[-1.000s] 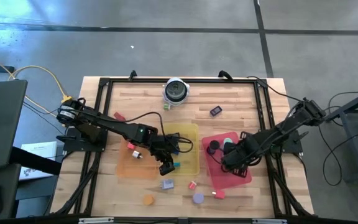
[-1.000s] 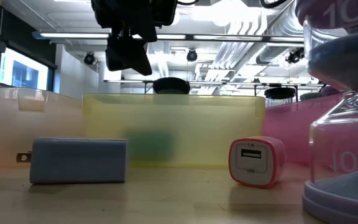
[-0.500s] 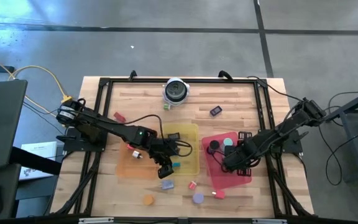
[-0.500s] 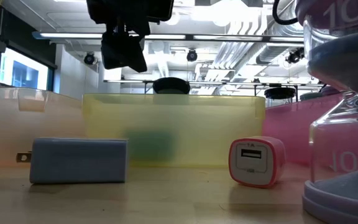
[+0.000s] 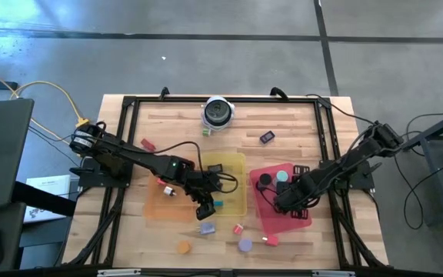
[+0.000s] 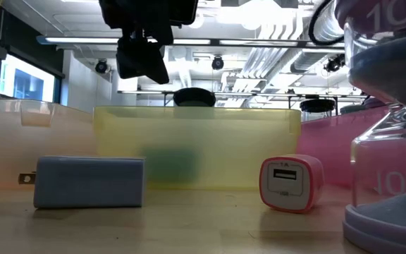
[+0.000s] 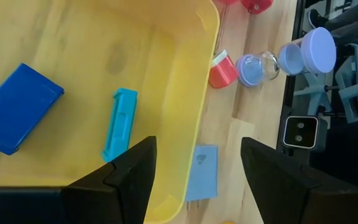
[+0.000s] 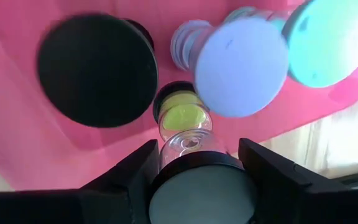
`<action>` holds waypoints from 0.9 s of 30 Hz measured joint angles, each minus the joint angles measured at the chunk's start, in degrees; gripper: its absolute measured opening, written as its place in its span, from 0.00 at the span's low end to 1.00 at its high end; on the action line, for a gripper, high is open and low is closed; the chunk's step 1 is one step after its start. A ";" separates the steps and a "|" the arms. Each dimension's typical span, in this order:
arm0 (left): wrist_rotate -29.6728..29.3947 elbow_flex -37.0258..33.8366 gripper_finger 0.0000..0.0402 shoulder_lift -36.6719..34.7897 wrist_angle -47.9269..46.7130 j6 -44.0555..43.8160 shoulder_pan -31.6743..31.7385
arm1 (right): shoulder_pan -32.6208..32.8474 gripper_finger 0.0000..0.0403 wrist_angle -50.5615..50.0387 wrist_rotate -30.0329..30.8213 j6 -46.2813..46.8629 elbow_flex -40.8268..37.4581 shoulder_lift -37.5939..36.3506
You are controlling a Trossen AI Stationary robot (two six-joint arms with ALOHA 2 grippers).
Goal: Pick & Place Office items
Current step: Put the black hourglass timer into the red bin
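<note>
My right gripper [image 8: 197, 152] hangs over the red tray [image 5: 298, 217], shut on a small hourglass [image 8: 182, 121] with black caps and yellow-green sand. A black-capped hourglass [image 8: 98, 71], a lavender one [image 8: 241, 65] and a teal one [image 8: 322, 40] stand upright in that tray. My left gripper [image 7: 197, 146] hovers open above the near rim of the yellow tray [image 7: 207, 74], holding nothing. A blue block [image 7: 17, 109] and a teal block [image 7: 120, 124] lie flat in that tray. A grey-blue charger [image 7: 202, 171] lies on the table just outside the rim. My right gripper pinches the hourglass's upper black cap [image 8: 201, 190] between its two fingers. The fingers come from above and point down. The hourglass hangs upright below them, with its lower cap [image 8: 176, 93] over the red tray's floor. Whether that cap touches the floor, I cannot tell.
A pink charger [image 6: 291, 183], a purple hourglass [image 5: 245, 245], an orange disc [image 5: 183, 247] and a red bit [image 5: 269, 241] lie near the front edge. An orange tray [image 5: 160, 206] sits left of the yellow one. A silver-and-black round object [image 5: 218, 112] stands at the back.
My right gripper has come down a little toward the red tray with the hourglass, rolling slightly about its own axis. My left gripper has stayed over the yellow tray's near rim.
</note>
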 joint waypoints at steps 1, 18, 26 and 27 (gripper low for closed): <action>-0.04 0.00 0.57 0.00 -0.02 0.00 0.00 | 0.02 0.48 0.52 0.02 0.43 -0.54 0.00; -0.06 0.00 0.57 0.00 0.00 -0.09 0.00 | -0.03 0.50 3.89 1.41 1.20 -1.86 0.00; -0.04 0.00 0.57 0.00 0.00 -0.12 0.00 | -0.03 0.71 4.10 1.48 1.10 -1.86 0.00; -0.04 0.00 0.57 0.00 0.00 -0.18 0.00 | -0.03 0.72 4.17 1.48 1.10 -1.87 0.00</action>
